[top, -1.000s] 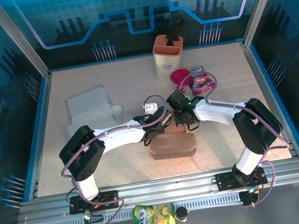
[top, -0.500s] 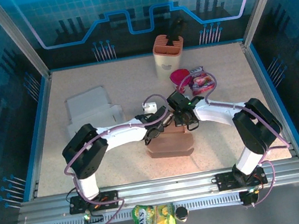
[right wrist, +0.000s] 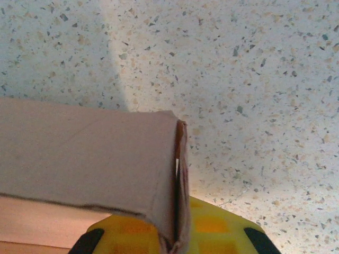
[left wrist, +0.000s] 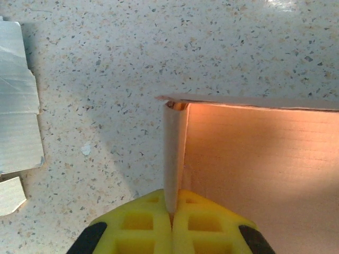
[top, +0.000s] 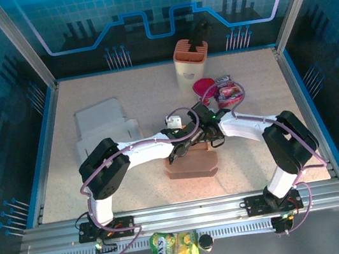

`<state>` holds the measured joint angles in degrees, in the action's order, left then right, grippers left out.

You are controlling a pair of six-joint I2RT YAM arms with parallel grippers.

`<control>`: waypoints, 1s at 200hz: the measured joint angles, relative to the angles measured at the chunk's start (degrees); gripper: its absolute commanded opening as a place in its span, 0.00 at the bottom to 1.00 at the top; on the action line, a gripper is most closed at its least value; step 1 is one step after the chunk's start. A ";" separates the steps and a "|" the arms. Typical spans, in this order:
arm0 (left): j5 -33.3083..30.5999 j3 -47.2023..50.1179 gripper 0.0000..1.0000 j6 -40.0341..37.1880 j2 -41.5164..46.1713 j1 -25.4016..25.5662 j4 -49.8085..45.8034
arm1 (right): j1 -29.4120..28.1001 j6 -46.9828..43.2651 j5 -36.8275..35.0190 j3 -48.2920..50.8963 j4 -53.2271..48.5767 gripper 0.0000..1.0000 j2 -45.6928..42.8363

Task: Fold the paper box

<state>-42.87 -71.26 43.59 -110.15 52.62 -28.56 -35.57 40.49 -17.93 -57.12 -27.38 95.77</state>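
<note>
Your paper box (top: pixel 191 163) sits mid-table (top: pixel 99 93), and from above both wrists cover its far edge, so you can't make out the grip there. In the left wrist view, the left gripper (left wrist: pixel 172 222) has its yellow pads (left wrist: pixel 204 227) pressed together on a thin upright wall of the box, and the frame cuts the pads off. The right gripper (right wrist: pixel 177 239) is clamped on a corner panel, which hides most of one pad. A flat white sheet (left wrist: pixel 18 100) lies beside the box, partly cropped.
</note>
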 measured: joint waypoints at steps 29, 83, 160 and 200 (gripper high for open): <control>0.33 1.88 0.37 -1.18 0.66 -0.22 2.03 | 0.00 0.00 0.24 -0.22 -0.20 0.00 0.15; 8.59 10.75 0.55 -4.79 9.40 -2.34 8.68 | 0.00 0.02 0.42 -0.37 -0.59 0.00 0.33; 11.41 11.82 0.35 -5.16 9.42 -2.12 9.84 | 0.00 0.48 0.39 -0.44 -0.70 0.00 0.39; 8.90 9.33 0.24 -4.98 5.22 -1.20 6.71 | 0.00 0.94 0.42 -0.59 -1.33 0.00 0.44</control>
<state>-33.98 -61.93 38.61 -104.92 51.42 -21.85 -35.57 41.43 -17.52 -57.71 -28.71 96.20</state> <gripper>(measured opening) 0.289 0.089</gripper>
